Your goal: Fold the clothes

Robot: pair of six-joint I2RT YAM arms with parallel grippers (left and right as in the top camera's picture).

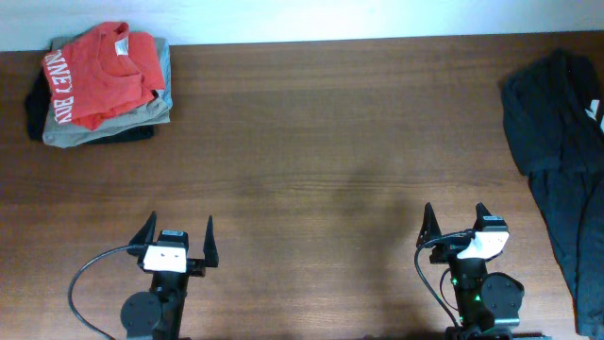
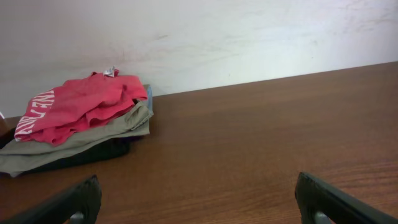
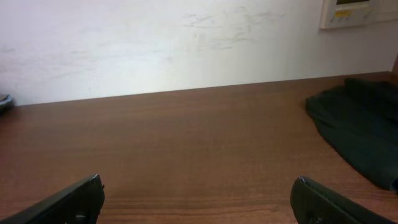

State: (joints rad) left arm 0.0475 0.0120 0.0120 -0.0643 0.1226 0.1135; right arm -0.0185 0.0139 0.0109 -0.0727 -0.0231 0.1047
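The dark T-shirt lies crumpled at the table's right edge, running from the back down toward the front; its lettering does not show. It also shows at the right of the right wrist view. My left gripper is open and empty near the front left. In its wrist view the fingers stand wide apart over bare wood. My right gripper is open and empty near the front right, left of the shirt; its fingers are wide apart over bare wood.
A stack of folded clothes sits at the back left: a red shirt with white letters on a grey-olive garment, also in the left wrist view. A white wall runs behind the brown wooden table.
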